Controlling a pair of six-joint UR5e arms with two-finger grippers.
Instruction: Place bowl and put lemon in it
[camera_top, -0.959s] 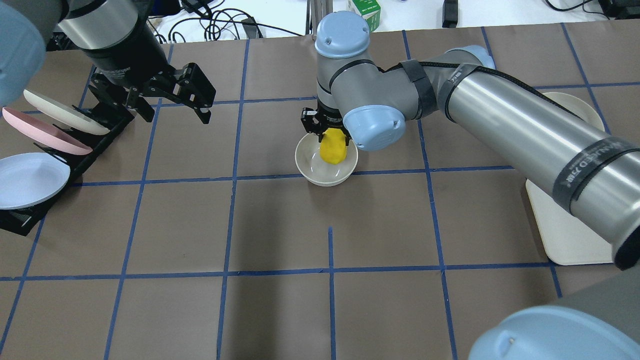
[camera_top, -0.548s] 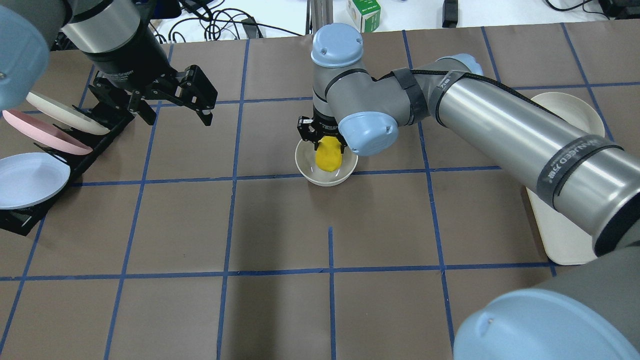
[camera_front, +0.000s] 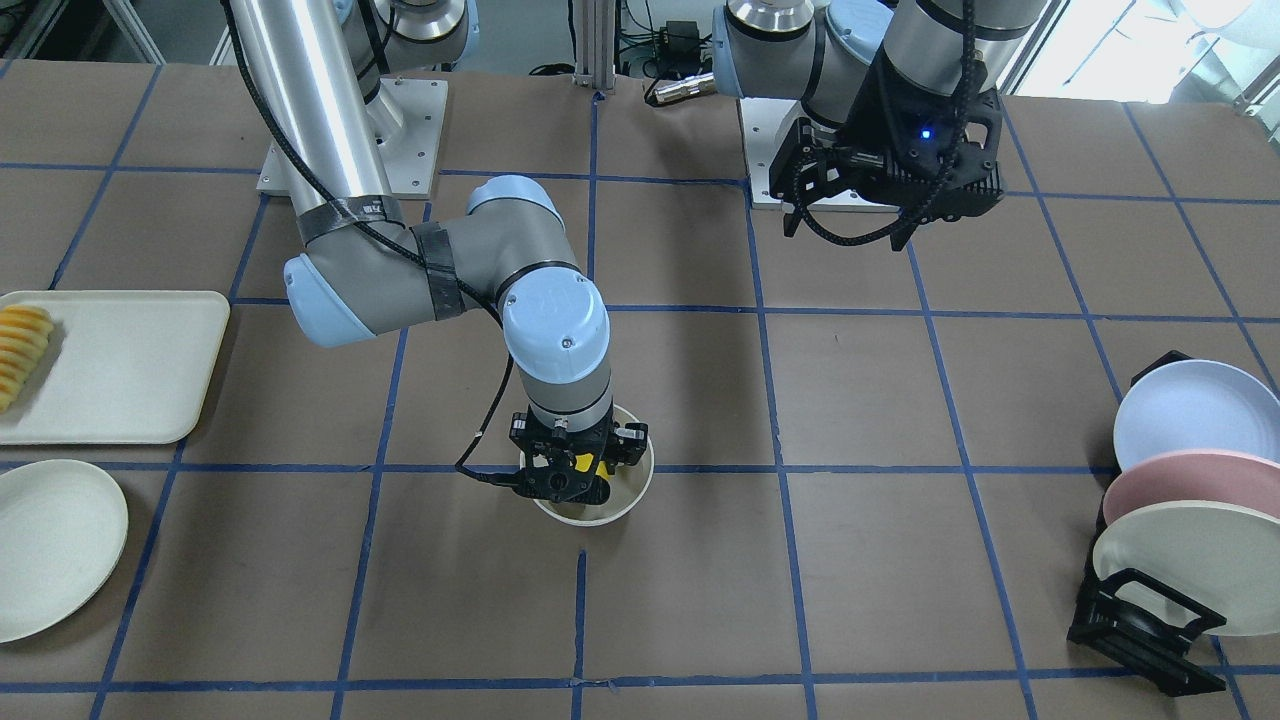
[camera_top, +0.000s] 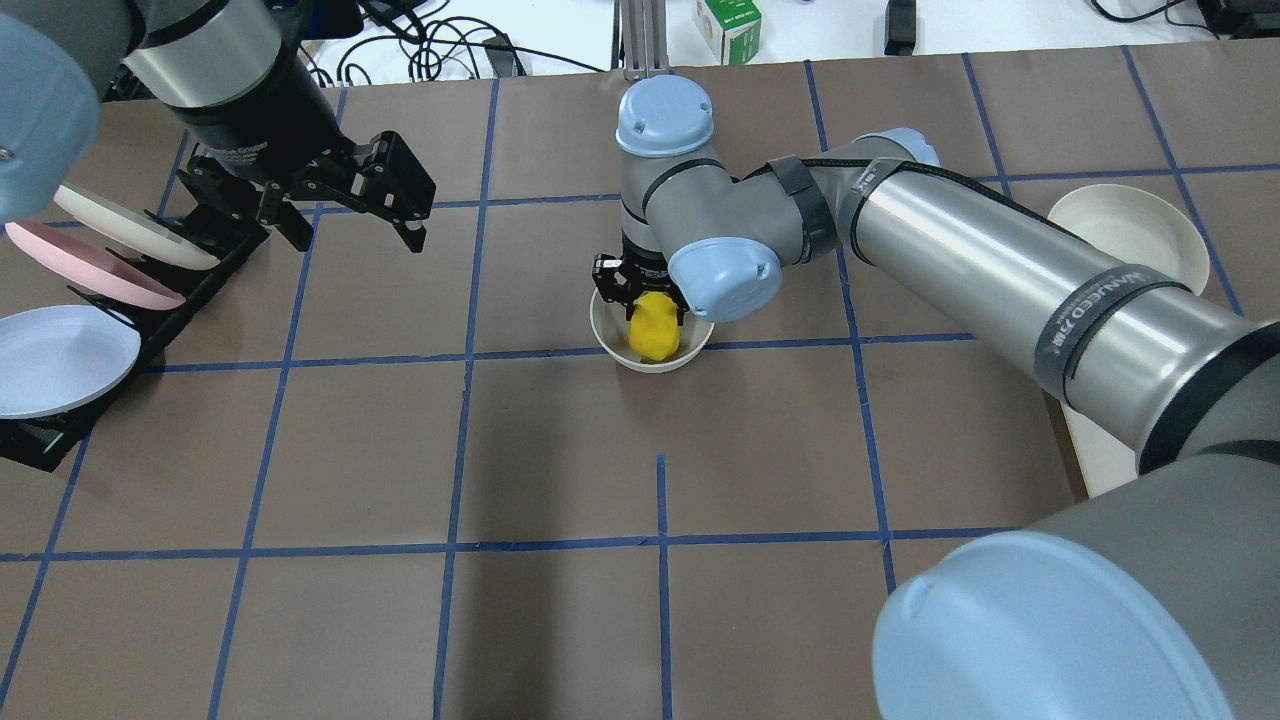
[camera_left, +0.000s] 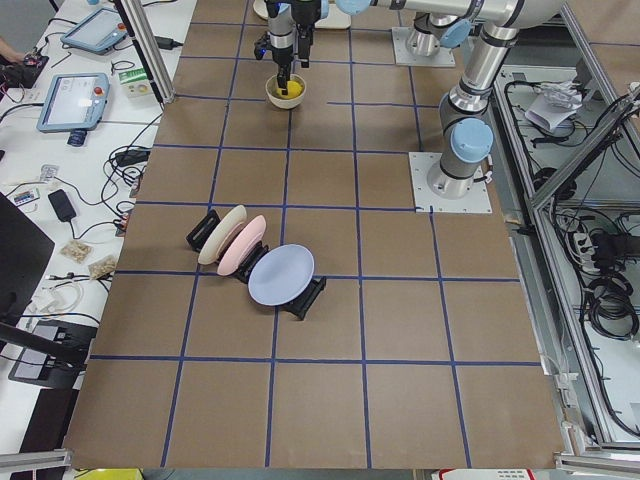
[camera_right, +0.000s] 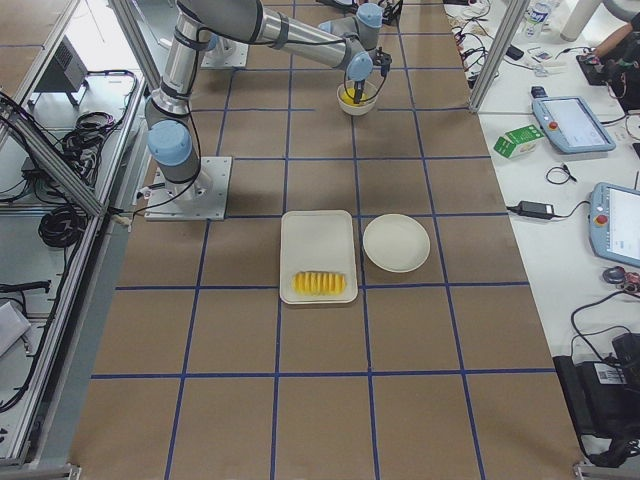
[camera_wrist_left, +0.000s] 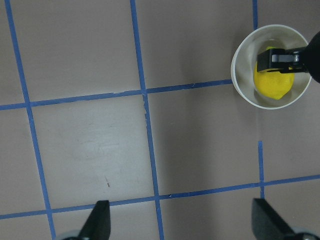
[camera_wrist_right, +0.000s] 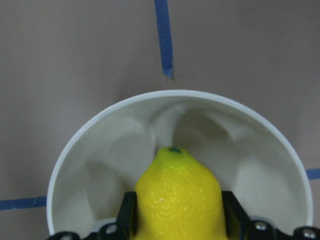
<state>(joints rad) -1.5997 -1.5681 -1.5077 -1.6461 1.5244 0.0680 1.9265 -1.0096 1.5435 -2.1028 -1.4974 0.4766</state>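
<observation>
The off-white bowl (camera_top: 608, 335) stands upright at the table's middle. It also shows in the front view (camera_front: 628, 500), the left wrist view (camera_wrist_left: 240, 82) and the right wrist view (camera_wrist_right: 95, 165). My right gripper (camera_top: 650, 310) is shut on the yellow lemon (camera_top: 655, 328) and holds it down inside the bowl. The lemon (camera_wrist_right: 177, 200) fills the gap between the fingers, greenish tip forward, and shows in the left wrist view (camera_wrist_left: 272, 85). I cannot tell whether it touches the bowl's bottom. My left gripper (camera_top: 345, 200) is open and empty, high above the table's far left.
A black rack (camera_top: 170, 290) at the left holds off-white (camera_top: 130, 228), pink (camera_top: 90, 265) and pale blue (camera_top: 60, 360) plates. At the right lie a flat off-white plate (camera_top: 1130, 230) and a white tray (camera_front: 120, 365) with a ridged golden bread roll.
My right gripper has gone down with the lemon, from above the bowl's rim to inside the bowl. The left gripper has hardly moved.
</observation>
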